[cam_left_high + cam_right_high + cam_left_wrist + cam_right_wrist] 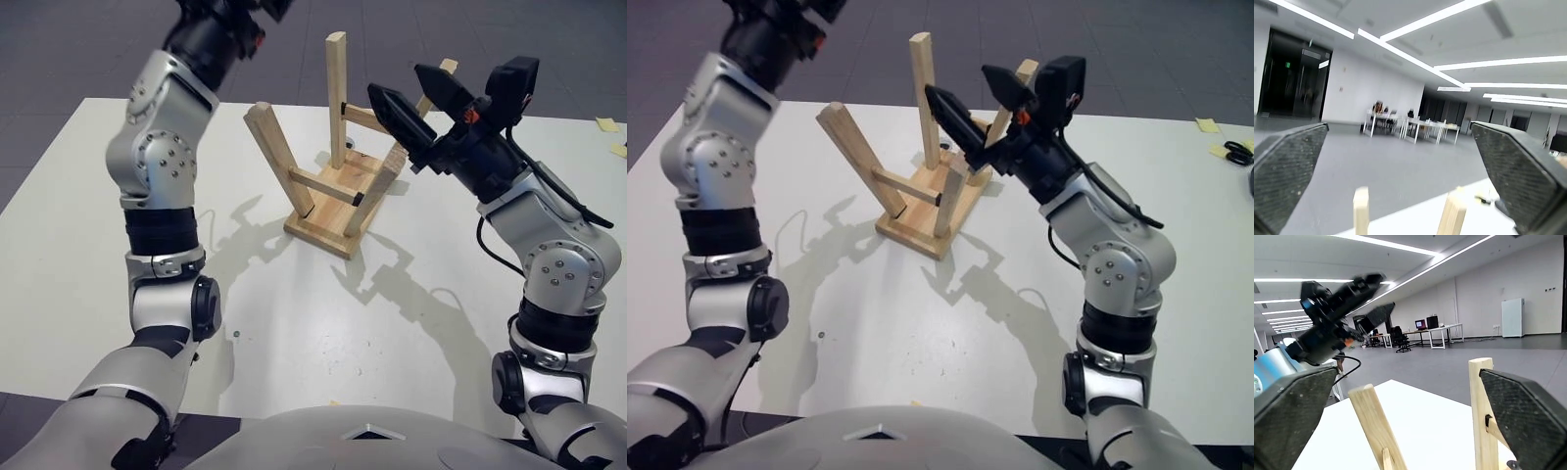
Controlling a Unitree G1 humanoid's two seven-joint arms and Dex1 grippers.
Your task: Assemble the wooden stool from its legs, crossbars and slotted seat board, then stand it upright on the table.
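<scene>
The right gripper [421, 101] stands wide open and holds nothing, just above the stool's right-hand legs. From its wrist, two upturned legs show between its fingers [1520, 416]. The left gripper [1400, 128] is also spread open and empty, raised high over the stool's left side, with two leg tops below it. The stool [333, 191] sits upside down on the white table [294, 323]. Its seat board [323, 227] lies flat on the top, the four legs [278, 157] point up, and crossbars [323, 186] join them. Small yellow slips [607, 124] lie well to the stool's right.
</scene>
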